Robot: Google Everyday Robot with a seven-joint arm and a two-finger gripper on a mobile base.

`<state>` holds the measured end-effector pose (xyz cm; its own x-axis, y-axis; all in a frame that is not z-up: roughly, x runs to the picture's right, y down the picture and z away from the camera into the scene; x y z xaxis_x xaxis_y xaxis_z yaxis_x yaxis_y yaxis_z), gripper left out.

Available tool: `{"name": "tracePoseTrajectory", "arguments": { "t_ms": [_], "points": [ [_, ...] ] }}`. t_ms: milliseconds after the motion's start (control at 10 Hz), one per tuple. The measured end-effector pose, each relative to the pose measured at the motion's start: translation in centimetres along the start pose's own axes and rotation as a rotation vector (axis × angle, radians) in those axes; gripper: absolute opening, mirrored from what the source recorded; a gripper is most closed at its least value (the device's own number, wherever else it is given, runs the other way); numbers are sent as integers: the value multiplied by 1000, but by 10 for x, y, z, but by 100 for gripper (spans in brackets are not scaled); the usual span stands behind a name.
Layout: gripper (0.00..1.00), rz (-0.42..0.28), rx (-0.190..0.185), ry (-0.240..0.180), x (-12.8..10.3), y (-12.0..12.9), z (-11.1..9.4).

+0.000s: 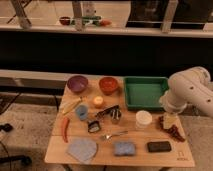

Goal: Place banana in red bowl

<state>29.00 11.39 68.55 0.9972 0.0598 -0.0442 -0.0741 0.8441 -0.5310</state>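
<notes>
Pale yellow curved banana (71,105) lies on left side of wooden table (137,137), apart from glossy round red bowl (108,84). My gripper (171,125) is wide, empty, at table's right edge. Nothing done; grasp, transfer outstanding.

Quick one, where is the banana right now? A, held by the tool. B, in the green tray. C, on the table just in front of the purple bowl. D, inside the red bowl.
C: the banana lies on the table just in front of the purple bowl, outside the red bowl, while the tool hangs at the table's right side, by the white cup.
</notes>
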Motion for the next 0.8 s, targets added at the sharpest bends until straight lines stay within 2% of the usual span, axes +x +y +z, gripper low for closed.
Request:
{"name": "tracePoseTrajectory", "arguments": {
  "t_ms": [200,500,600,800],
  "points": [
    [80,-14,19,-54,-20,-16,7],
    [80,-58,43,-150,-65,-44,17],
    [80,-64,47,-169,-72,-48,18],
    [80,-89,65,-226,-103,-56,11]
  ]
}}
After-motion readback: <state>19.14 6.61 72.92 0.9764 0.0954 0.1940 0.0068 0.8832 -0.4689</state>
